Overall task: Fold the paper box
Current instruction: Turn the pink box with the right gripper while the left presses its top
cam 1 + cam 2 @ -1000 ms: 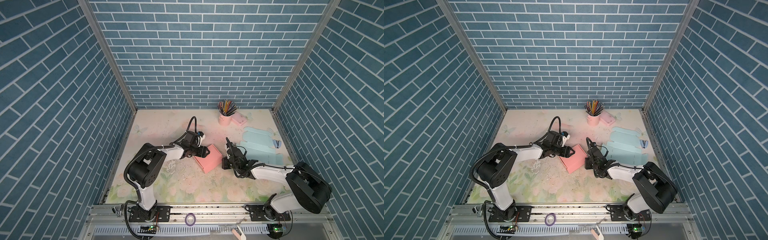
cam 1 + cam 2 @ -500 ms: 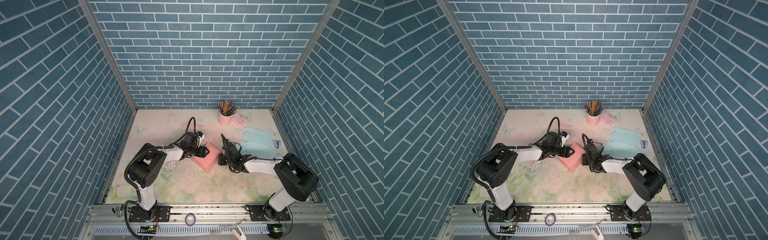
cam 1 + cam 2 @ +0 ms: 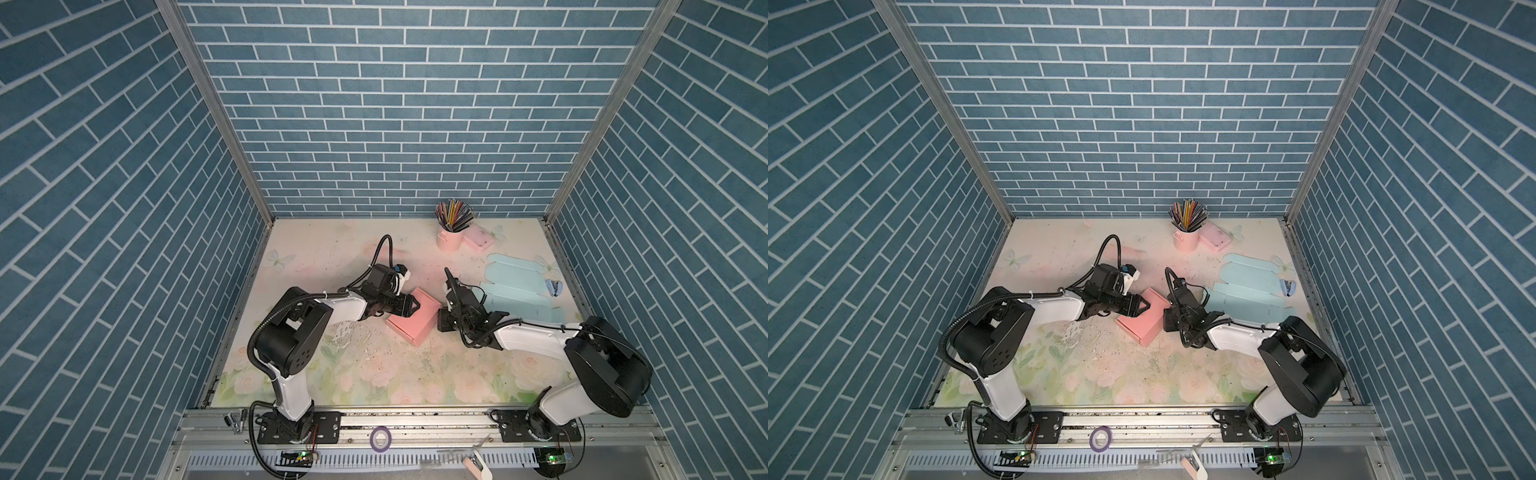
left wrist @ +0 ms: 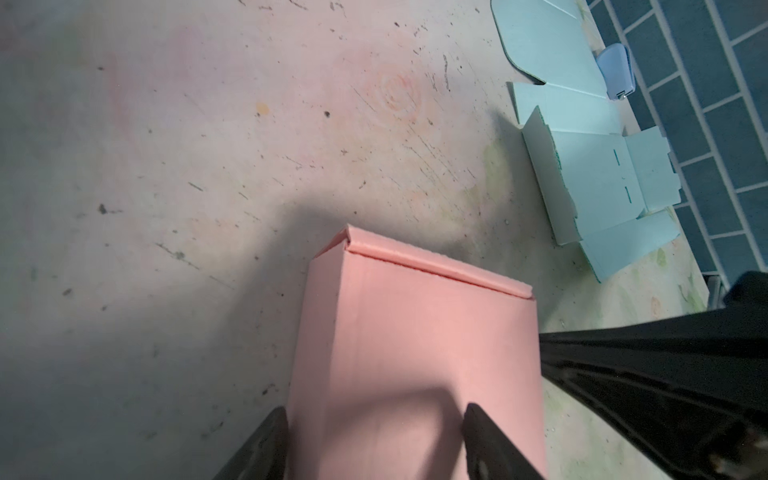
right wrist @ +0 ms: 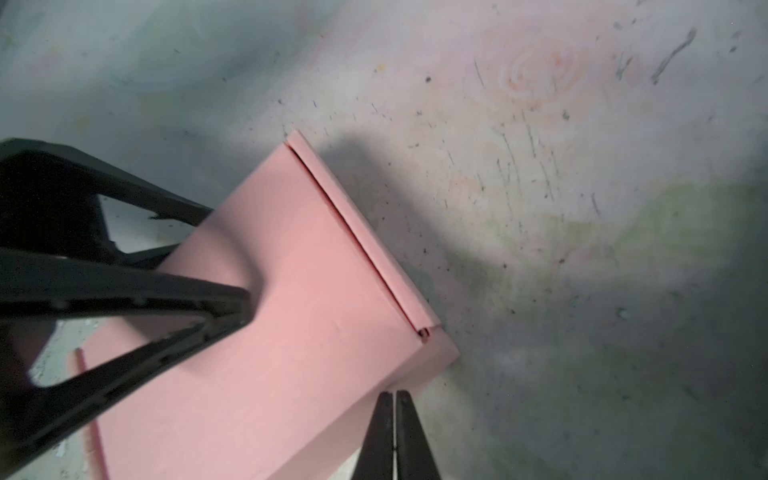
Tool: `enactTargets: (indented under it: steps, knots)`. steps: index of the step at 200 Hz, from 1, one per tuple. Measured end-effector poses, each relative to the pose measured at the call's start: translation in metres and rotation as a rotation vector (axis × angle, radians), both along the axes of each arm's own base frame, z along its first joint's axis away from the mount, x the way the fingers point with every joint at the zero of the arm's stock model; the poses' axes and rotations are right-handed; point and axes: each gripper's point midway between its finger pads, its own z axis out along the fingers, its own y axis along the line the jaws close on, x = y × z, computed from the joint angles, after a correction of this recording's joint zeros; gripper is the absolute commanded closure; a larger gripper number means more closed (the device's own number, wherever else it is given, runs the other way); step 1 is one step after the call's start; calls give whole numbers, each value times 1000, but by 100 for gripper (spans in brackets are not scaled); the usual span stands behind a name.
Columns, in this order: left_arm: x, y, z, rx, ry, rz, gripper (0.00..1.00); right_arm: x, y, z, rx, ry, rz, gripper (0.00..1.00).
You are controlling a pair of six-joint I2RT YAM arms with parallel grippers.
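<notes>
Squeezing its two black fingers shut tight, the right gripper pokes its tip against the side wall of the pink paper box, near a corner. Half a second ago it was at nearly the same spot along that side. Now it has slid only a little over the flowery table, and the arm's big black joint has swung a bit to the right.

The left gripper has hardly moved. Its fingers are spread apart. One sits by the side wall of the box and the other lies over the lid.

The box has stayed where it was. It lies in the middle of the table, between the two grippers, and it is turned slantwise. The left gripper is at its back left edge and the right gripper is at its right side. Its lid is down, with a thin crack showing along one edge.

Behind the right gripper, flat light-blue box sheets lie on the table. A small blue stapler rests just beside them, near the right wall. At the back stands a pink cup of coloured pencils, with a little pink box just beside it.
</notes>
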Motion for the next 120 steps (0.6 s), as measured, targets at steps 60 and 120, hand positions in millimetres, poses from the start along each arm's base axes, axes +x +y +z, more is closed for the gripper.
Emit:
enactTargets:
  steps: [60, 120]
  knots:
    - [-2, 23, 10, -7, 13, 38, 28, -26, -3, 15, -57, -66, 56, 84]
    - [-15, 31, 19, -20, 10, 35, 27, -68, 20, 24, -20, -74, 161, 84]
